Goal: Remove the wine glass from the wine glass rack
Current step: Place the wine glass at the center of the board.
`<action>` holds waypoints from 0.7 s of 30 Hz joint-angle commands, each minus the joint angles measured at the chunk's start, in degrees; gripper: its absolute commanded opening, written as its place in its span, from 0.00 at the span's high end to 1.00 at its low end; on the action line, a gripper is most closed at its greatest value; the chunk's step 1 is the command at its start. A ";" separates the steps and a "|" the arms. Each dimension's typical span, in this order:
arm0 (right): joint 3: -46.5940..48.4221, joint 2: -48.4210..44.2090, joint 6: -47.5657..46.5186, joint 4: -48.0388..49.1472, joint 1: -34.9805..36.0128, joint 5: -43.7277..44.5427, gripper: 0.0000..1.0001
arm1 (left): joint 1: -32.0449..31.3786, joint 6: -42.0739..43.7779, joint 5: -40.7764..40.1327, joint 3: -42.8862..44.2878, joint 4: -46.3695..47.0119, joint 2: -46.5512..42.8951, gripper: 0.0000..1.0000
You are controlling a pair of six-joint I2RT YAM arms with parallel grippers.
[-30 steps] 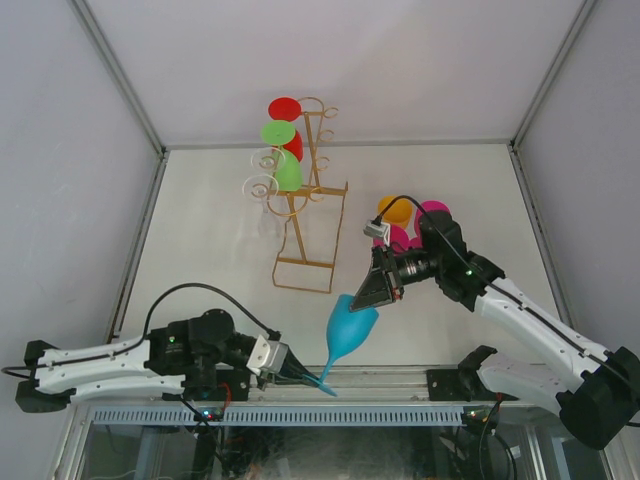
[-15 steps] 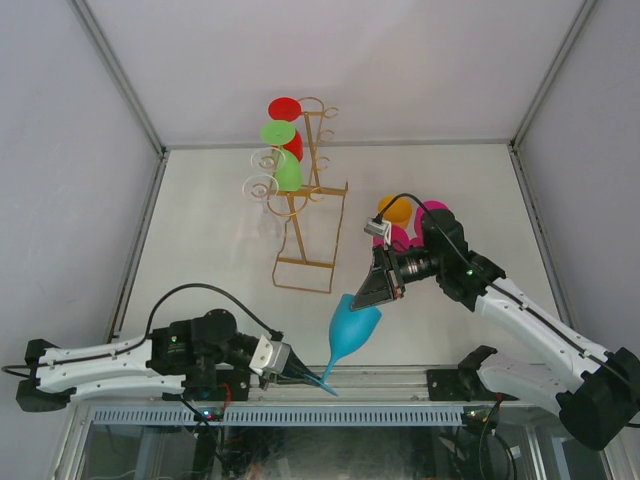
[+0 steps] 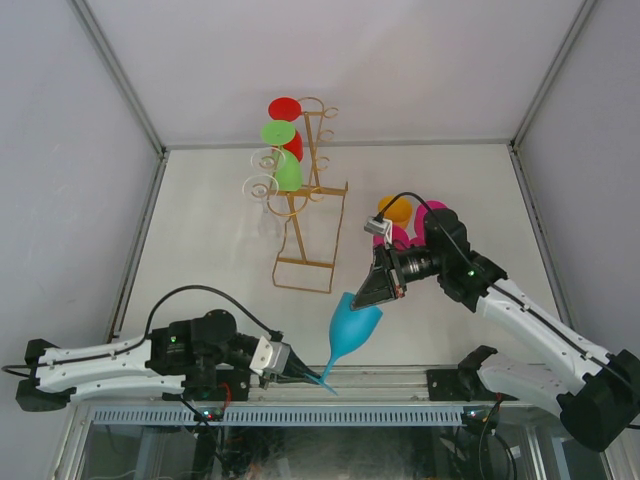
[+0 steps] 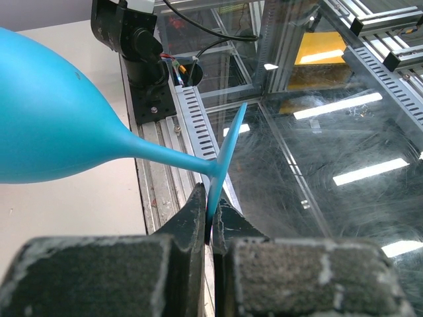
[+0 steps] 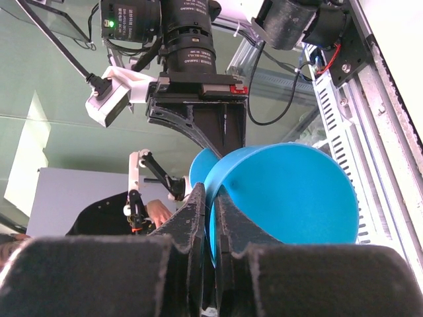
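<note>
Flanking blue glass (image 3: 350, 325), rack (image 3: 312, 190), pink glasses (image 3: 432, 212)

**White table, rack at its centre, glasses on the right**

The table (image 3: 220, 230) is a plain off-white surface enclosed by pale walls. The gold wire wine glass rack (image 3: 312, 190) stands upright on its loop base near the middle. Well apart on the right side sit an orange glass (image 3: 394, 209) and a magenta glass (image 3: 433, 209), just beside each other and partly hidden.

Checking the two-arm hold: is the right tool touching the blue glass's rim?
Touching. The right wrist view shows the right tool closed on the rim of the blue glass, with the wall pinched between both fingers.
</note>
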 commanded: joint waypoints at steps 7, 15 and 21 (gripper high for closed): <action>2.39 -2.34 0.49 4.22 0.61 1.10 1.00 | 0.23 -1.51 -3.79 3.59 -2.11 -0.12 0.94; 2.35 -3.37 0.34 3.99 0.90 2.30 1.00 | 0.22 -0.59 -7.52 4.23 -3.70 -0.71 0.74; 2.36 -4.84 -0.94 1.85 0.96 4.05 1.00 | 0.22 0.36 -8.82 4.09 -3.34 -1.51 0.54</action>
